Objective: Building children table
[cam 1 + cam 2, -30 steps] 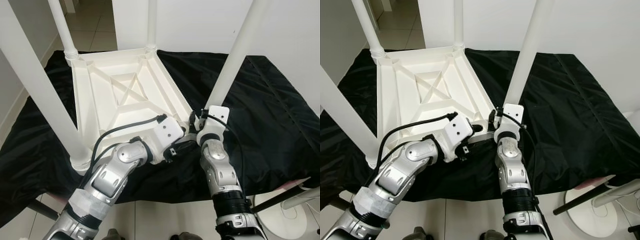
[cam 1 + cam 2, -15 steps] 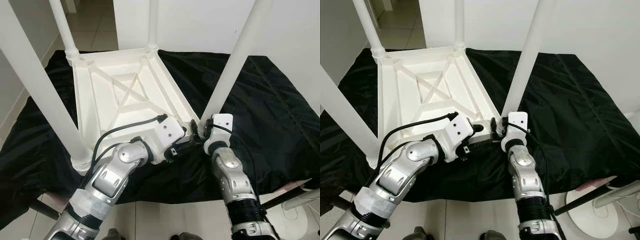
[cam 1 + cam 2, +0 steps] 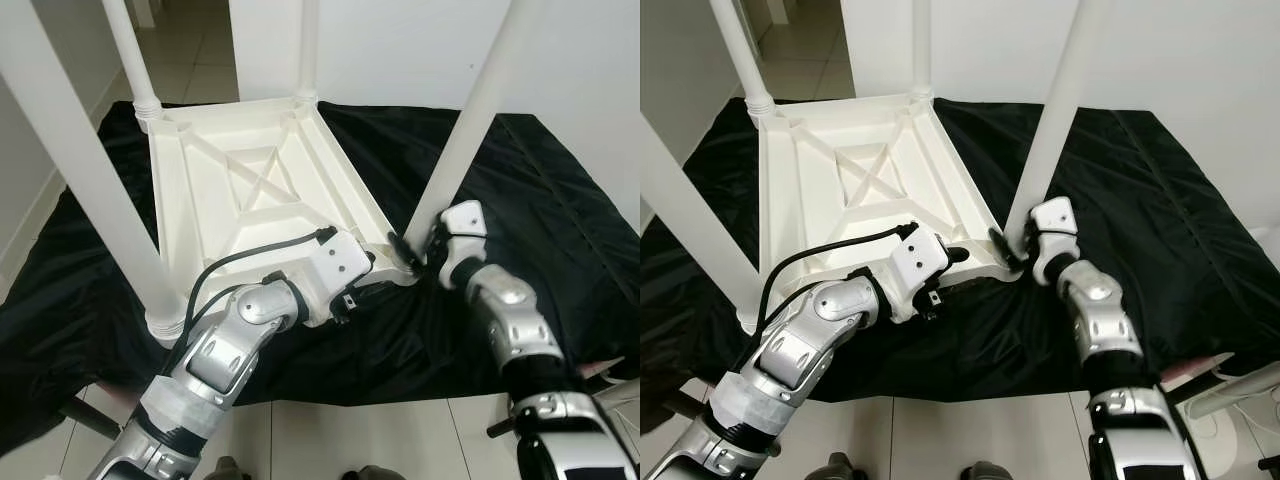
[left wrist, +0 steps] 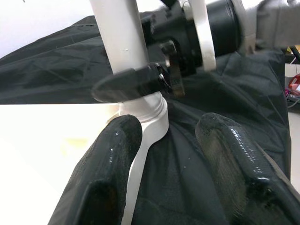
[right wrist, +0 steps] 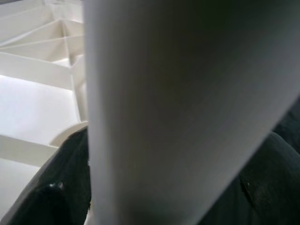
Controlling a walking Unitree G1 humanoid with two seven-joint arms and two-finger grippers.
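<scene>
A white children's table lies upside down on a black cloth, with its legs pointing up. My right gripper is at the foot of the near right leg, open around it. In the right wrist view the leg sits between both black fingers. My left gripper is open beside the same corner of the table, at its front edge. Its fingertips are short of the leg's socket. In the head view the left gripper is low under its white wrist housing.
Three other legs stand up: near left, far left and far right. A white wall rises behind the cloth. A white round stand base with a dark rod sits on the tiled floor at the near right.
My right forearm has swung out to the right while its gripper stayed at the foot of the near right leg. The left arm has held still.
</scene>
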